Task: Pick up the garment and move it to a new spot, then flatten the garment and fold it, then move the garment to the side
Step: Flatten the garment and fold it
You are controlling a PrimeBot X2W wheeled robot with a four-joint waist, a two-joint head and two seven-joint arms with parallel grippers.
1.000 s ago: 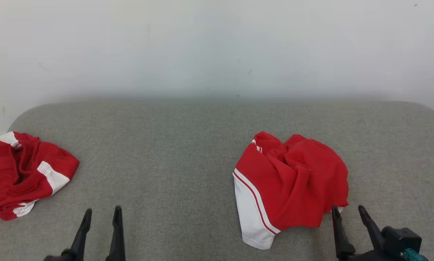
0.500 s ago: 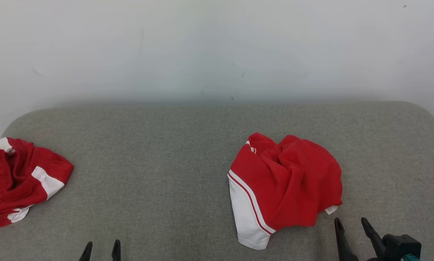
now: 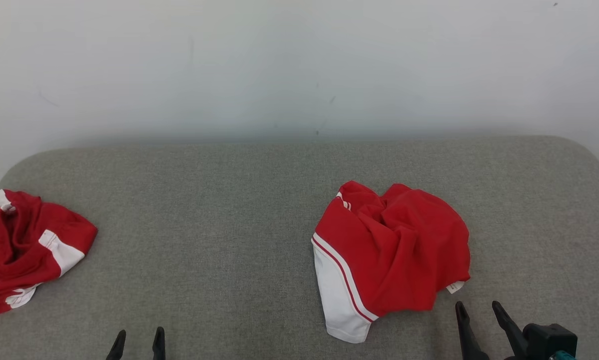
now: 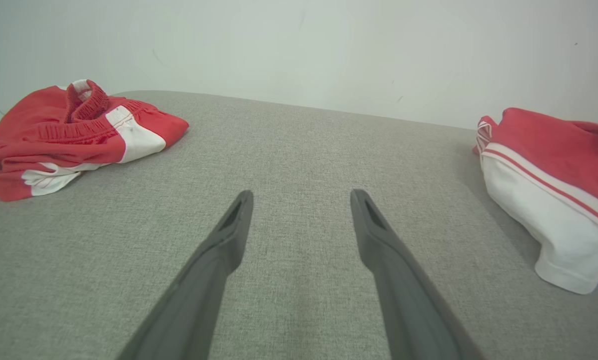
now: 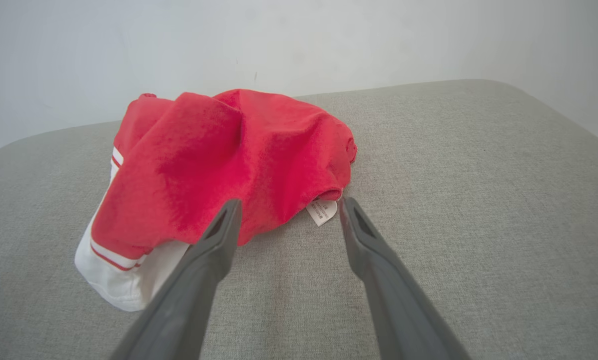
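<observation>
A crumpled red garment point(image 3: 399, 250) with a white, red-striped panel lies right of centre on the grey padded surface point(image 3: 229, 225). In the right wrist view the garment point(image 5: 219, 160) sits just beyond my fingers, its white label point(image 5: 321, 211) between their tips. My right gripper point(image 3: 477, 305) point(image 5: 289, 202) is open and empty, just short of the garment's near right edge. My left gripper point(image 3: 138, 332) point(image 4: 301, 195) is open over bare surface, with nothing between its fingers. The left wrist view has that garment point(image 4: 553, 160) at far right.
A second crumpled red-and-white garment point(image 3: 24, 250) point(image 4: 69, 130) lies at the surface's far left edge. A plain white wall point(image 3: 299, 65) stands behind the rounded back edge. Bare grey surface stretches between the two garments.
Both grippers have drawn back toward the bottom edge of the head view; the right fingertips have left the garment's near edge. The camera has shifted slightly. Neither garment has moved on the surface.
</observation>
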